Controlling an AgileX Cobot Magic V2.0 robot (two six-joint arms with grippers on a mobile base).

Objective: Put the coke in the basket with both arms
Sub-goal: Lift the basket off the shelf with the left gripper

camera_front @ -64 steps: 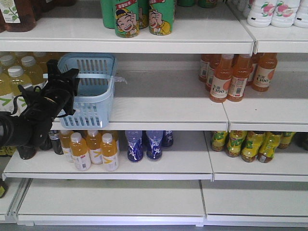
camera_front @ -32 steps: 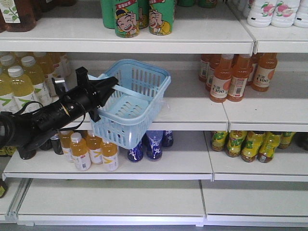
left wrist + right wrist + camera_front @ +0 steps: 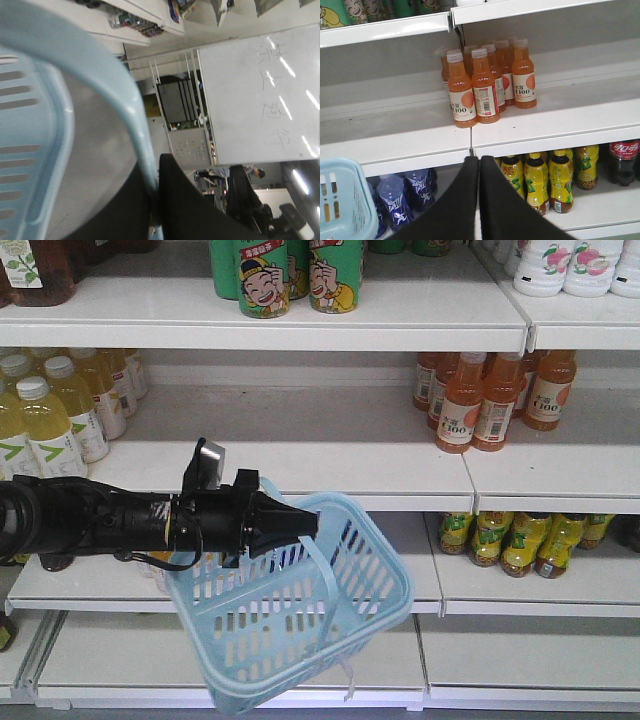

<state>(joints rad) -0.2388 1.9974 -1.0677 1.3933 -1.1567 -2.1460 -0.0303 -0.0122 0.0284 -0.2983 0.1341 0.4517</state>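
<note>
My left gripper (image 3: 305,525) is shut on the swing-up handle (image 3: 125,95) of the pale blue basket (image 3: 300,635). The basket hangs tilted from it in front of the lower shelves. In the left wrist view the black fingers (image 3: 190,210) pinch the handle strap at the gripper (image 3: 154,172). The coke (image 3: 623,162), a dark bottle with a red label, stands on the lower shelf at the far right of the right wrist view. My right gripper (image 3: 479,159) is shut and holds nothing, well left of the coke. A corner of the basket (image 3: 342,200) shows at its lower left.
Orange-drink bottles (image 3: 470,405) stand on the middle shelf at right. Below them are yellow-green bottles (image 3: 520,540). Blue bottles (image 3: 402,195) sit behind the basket. Pale yellow bottles (image 3: 50,425) stand at far left, and green cans (image 3: 290,275) on the top shelf.
My left arm has pulled the basket off the middle shelf and carried it down and to the right. It now hangs tilted below the shelf edge.
</note>
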